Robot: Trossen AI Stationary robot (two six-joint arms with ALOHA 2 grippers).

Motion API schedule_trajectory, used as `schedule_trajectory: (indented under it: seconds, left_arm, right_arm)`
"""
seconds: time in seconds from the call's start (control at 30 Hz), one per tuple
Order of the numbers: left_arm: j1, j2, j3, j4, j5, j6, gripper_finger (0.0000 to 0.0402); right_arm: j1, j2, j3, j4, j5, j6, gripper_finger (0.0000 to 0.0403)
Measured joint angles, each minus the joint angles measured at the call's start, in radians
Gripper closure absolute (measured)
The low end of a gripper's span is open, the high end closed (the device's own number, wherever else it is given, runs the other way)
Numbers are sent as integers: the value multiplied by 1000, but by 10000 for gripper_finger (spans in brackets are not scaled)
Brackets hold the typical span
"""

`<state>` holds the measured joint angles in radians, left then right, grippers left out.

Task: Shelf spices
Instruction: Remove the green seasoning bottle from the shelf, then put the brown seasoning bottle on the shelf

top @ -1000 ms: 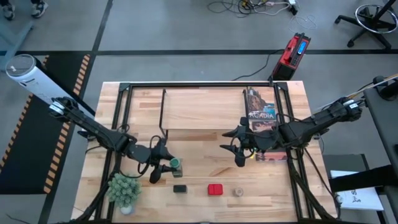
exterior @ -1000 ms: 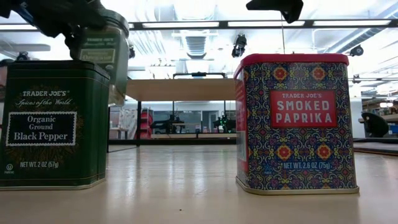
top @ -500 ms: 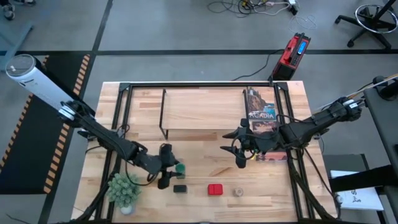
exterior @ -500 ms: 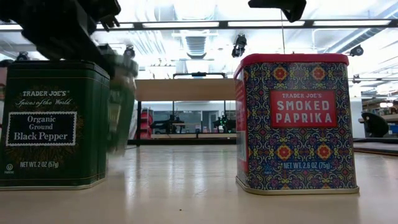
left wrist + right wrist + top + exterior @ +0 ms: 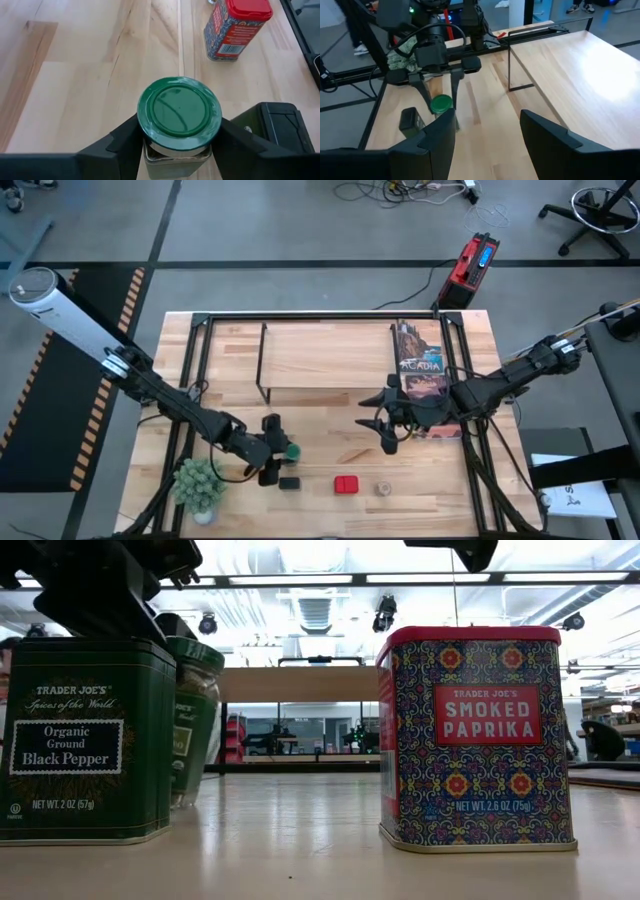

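The left gripper (image 5: 272, 448) was clamped on the green-capped glass jar (image 5: 179, 114), tilted, base apparently on the wooden surface (image 5: 330, 445) just beside the dark square tin (image 5: 289, 483). The light-wood shelf (image 5: 325, 355) lay farther back. The right gripper (image 5: 382, 418) waited open, mid-surface.

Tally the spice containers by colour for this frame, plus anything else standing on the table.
Green-capped jar, held by the left gripper: 1
Dark square tin: 1
Red square tin: 1
Tan round jar: 1
Potted plant: 1
Shelf: 1
Book: 1
Total: 7
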<state>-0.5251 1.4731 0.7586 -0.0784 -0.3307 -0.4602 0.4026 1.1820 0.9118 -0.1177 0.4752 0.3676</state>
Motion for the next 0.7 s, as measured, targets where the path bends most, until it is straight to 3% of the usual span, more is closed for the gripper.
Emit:
schedule_trajectory:
  seconds: [0.4, 0.7]
  left_arm:
    - [-4, -31, 0, -15, 0, -12, 166]
    - [-3, -131, -1, -46, 0, -3, 161]
  right_arm:
    - [6, 0, 0, 0, 5, 3, 204]
    - [6, 0, 0, 0, 16, 1, 204]
